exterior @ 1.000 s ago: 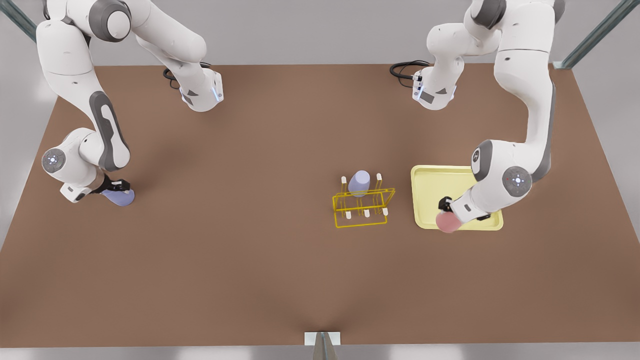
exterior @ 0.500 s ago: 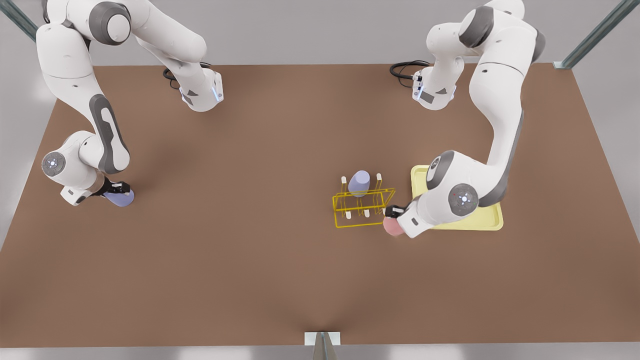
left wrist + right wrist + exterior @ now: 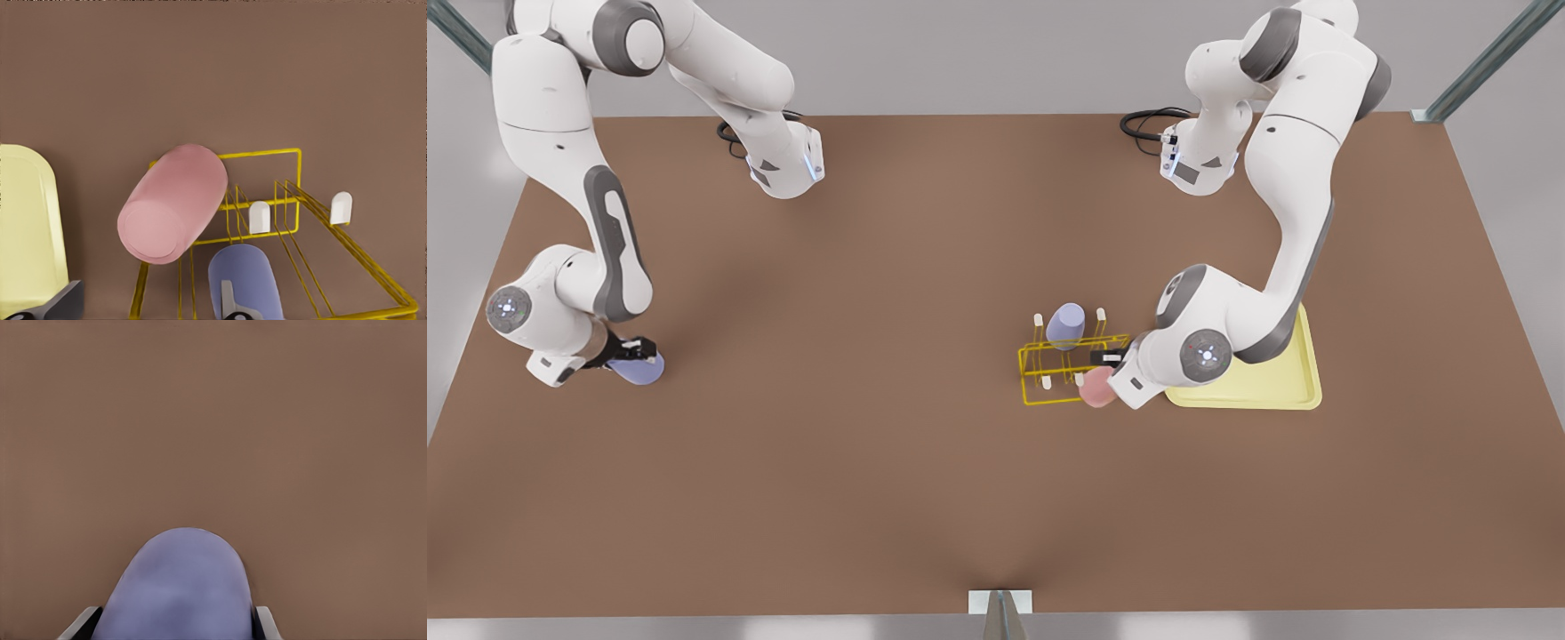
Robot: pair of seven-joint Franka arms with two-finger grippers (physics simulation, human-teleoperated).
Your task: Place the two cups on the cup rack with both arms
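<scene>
The pink cup [image 3: 1096, 388] [image 3: 173, 203] hangs tilted at the corner of the yellow wire cup rack [image 3: 1067, 400] [image 3: 260, 154] nearest the tray, with my left gripper [image 3: 1105, 369] open and clear of it. One white-tipped peg [image 3: 259, 217] stands just beside the cup. At the front view's far left, my right gripper [image 3: 633, 352] is shut on the lavender-blue cup [image 3: 639, 368] [image 3: 180, 587] low over the table, a finger [image 3: 80, 623] on either side of it.
Another lavender cup [image 3: 1065, 324] [image 3: 247, 280] sits upside down on a back peg of the rack. A pale-yellow flat tray [image 3: 1272, 387] [image 3: 23, 227] lies just beside the rack, under the left arm. Brown table stretches between the two arms.
My left gripper carried the pink cup off the tray's front corner toward the front view's left, up to the rack. The right arm with its lavender-blue cup shifted only slightly.
</scene>
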